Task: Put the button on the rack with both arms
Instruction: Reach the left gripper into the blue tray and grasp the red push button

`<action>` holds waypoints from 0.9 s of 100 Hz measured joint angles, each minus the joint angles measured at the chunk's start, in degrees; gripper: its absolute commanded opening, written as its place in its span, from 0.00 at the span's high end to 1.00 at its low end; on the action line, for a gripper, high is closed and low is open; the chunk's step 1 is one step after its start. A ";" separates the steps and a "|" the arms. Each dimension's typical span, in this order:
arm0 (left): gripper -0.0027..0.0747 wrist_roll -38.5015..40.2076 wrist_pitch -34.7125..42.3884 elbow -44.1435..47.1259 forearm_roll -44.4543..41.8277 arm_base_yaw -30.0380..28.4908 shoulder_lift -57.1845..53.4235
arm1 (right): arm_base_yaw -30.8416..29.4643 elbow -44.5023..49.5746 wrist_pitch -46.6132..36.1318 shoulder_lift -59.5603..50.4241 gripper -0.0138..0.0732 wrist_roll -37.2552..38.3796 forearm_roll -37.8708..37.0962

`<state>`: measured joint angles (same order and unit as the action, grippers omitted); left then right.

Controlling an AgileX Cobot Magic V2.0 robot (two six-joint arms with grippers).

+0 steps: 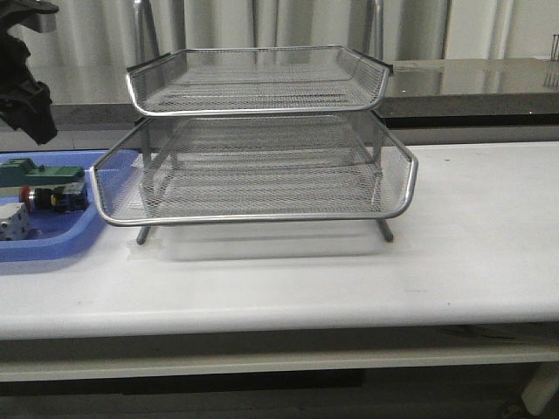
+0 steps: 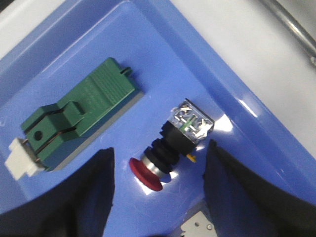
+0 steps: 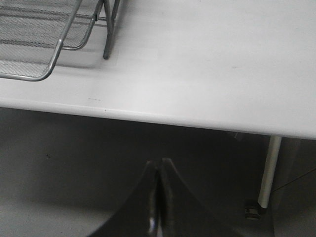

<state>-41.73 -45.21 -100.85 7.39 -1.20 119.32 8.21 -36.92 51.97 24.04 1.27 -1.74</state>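
Note:
The button (image 2: 170,148), with red mushroom head, silver collar and black body, lies on its side in the blue tray (image 2: 237,84); it also shows in the front view (image 1: 54,200). My left gripper (image 2: 159,153) is open above the tray, its fingers either side of the button and not touching it. The left arm (image 1: 22,74) hangs at the far left of the front view. The silver wire-mesh rack (image 1: 253,166) stands mid-table; one corner shows in the right wrist view (image 3: 44,34). My right gripper (image 3: 159,165) is shut and empty, higher than the table's front edge.
A green block (image 2: 79,113) lies beside the button in the tray, and a white cube with holes (image 1: 13,221) sits at the tray's front. The white table (image 1: 472,227) stretches right of the rack. A table leg (image 3: 269,168) stands near the right gripper.

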 measured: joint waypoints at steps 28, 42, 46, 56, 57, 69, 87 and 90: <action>0.45 -5.67 -0.72 -0.10 0.26 1.54 4.30 | 0.00 0.00 0.00 0.00 0.92 0.00 0.00; 0.45 -6.16 -0.38 -0.35 0.26 1.54 5.93 | 0.00 0.00 0.00 0.00 0.92 0.00 0.00; 0.45 -6.16 -0.38 -0.58 0.26 1.54 6.41 | 0.00 0.00 0.00 0.00 0.92 0.00 0.00; 0.45 -6.25 -0.23 -0.96 0.26 1.54 7.38 | 0.00 0.00 0.00 0.00 0.92 0.00 0.00; 0.45 -6.25 -0.23 -0.96 0.26 1.54 7.47 | 0.00 0.00 0.00 0.00 0.92 0.00 0.00; 0.45 -6.25 0.57 -1.19 -0.02 1.54 7.60 | 0.00 0.00 0.00 0.00 0.92 0.00 0.00; 0.45 -6.28 1.17 -1.77 -1.67 1.54 7.60 | 0.00 0.00 0.00 0.00 0.92 0.00 0.00; 0.45 -6.28 1.20 -1.77 -1.95 1.54 7.60 | 0.00 0.00 0.00 0.00 0.92 0.00 0.00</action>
<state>-48.01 -44.01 -102.62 5.43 0.33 126.92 8.21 -36.92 51.97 24.04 1.27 -1.74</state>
